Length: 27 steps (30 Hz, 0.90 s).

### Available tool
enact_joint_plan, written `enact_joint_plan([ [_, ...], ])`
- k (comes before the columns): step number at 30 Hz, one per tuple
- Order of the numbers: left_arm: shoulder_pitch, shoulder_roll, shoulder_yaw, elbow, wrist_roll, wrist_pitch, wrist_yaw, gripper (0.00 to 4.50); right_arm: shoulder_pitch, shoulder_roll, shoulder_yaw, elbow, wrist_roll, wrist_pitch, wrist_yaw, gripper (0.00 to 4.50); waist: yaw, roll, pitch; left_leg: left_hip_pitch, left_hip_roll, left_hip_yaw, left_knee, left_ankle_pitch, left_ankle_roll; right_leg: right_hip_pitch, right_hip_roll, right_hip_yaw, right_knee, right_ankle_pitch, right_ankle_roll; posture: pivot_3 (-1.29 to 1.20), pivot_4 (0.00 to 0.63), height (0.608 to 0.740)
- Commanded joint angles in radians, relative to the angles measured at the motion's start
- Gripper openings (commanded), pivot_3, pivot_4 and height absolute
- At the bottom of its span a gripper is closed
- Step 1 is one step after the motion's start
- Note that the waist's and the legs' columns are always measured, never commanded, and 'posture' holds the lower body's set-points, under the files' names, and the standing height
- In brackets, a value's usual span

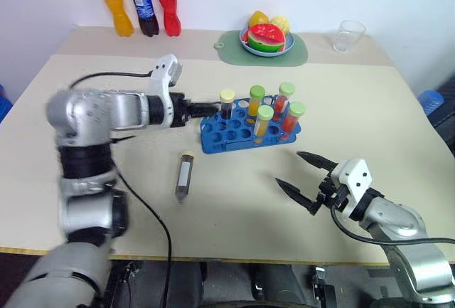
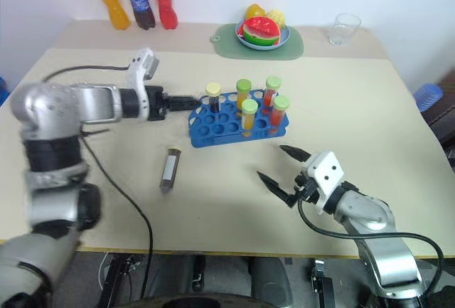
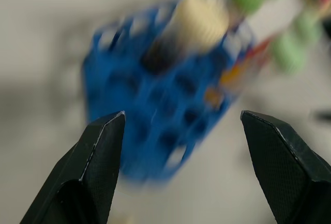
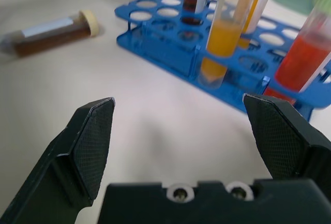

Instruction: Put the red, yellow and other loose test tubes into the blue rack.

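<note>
Both grippers, left [image 1: 213, 108] and right [image 1: 307, 182], gape empty; the dark cream-capped plastic tube [image 1: 184, 175] lying loose may roll if nudged toward the bright blue plastic rack [image 1: 238, 131].

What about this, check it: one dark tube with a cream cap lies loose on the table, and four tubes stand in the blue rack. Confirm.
Wrong on the count. The blue rack holds five standing tubes, as the left eye view shows: four green-capped, one cream-capped. One dark tube does lie loose on the table.

Blue rack [image 1: 242, 131], cream-capped brown tube [image 1: 184, 174]
</note>
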Motion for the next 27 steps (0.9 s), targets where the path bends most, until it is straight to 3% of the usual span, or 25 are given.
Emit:
enact_joint_plan([
  [1,-0.058,0.128,-0.15,0.059,-0.212,0.008,0.026,3.67,-0.016,-0.005,0.008,0.002,0.011,-0.03,0.024,4.41,0.0,0.0,0.0,0.0,0.0,0.0,0.0,0.0,0.0,0.0,0.0,0.0,0.0,0.0,0.0,0.0,0.15,0.74],
  [5,-0.083,0.213,-0.217,0.067,-0.298,0.008,0.059,3.67,-0.032,0.005,0.028,0.034,0.004,-0.047,0.037,4.41,0.004,0.0,0.0,0.0,0.0,0.001,0.0,0.001,-0.001,0.0,-0.001,0.0,0.0,0.0,-0.001,0.0,0.15,0.74],
  [7,-0.089,0.285,-0.299,0.032,-0.387,0.008,-0.003,3.67,-0.043,0.009,0.038,0.045,0.003,-0.053,0.039,4.41,0.003,0.0,0.0,-0.001,0.0,0.001,0.001,0.001,-0.001,0.0,-0.001,0.0,0.0,-0.002,-0.003,0.0,0.15,0.74],
  [9,-0.14,0.348,-0.426,0.138,-0.507,0.008,0.11,3.67,-0.056,0.011,0.048,0.064,-0.002,-0.063,0.043,4.41,0.004,0.0,0.0,-0.001,0.0,0.001,0.001,0.001,-0.001,-0.001,-0.001,0.0,0.0,-0.002,-0.003,0.0,0.15,0.74],
  [12,-0.213,0.391,-0.557,0.202,-0.637,0.008,0.157,3.67,-0.077,0.011,0.057,0.084,-0.003,-0.073,0.045,4.41,0.005,0.0,0.001,0.0,0.0,0.001,0.001,0.001,-0.002,-0.001,-0.001,0.0,0.0,-0.002,-0.003,0.0,0.15,0.74],
  [16,-0.315,0.375,-0.706,0.321,-0.761,0.008,0.242,3.67,-0.092,0.012,0.063,0.1,-0.006,-0.086,0.042,4.41,0.01,-0.001,0.001,-0.001,-0.001,0.001,0.002,0.001,-0.002,-0.001,-0.001,0.0,0.0,-0.002,-0.004,0.0,0.15,0.74],
  [20,-0.397,0.287,-0.844,0.464,-0.848,0.008,0.345,3.67,-0.091,0.013,0.068,0.097,-0.008,-0.09,0.033,4.41,0.011,-0.001,0.001,-0.001,-0.001,0.001,0.001,0.001,-0.002,0.0,-0.001,0.0,-0.001,-0.002,-0.004,0.0,0.15,0.74],
  [27,-0.459,0.151,-0.951,0.598,-0.872,0.008,0.479,3.67,-0.035,-0.014,0.058,0.036,0.007,-0.102,0.057,4.41,0.008,-0.001,0.001,-0.002,-0.001,0.001,0.001,0.001,-0.002,-0.001,-0.001,0.0,-0.001,-0.002,-0.003,0.0,0.15,0.74],
])
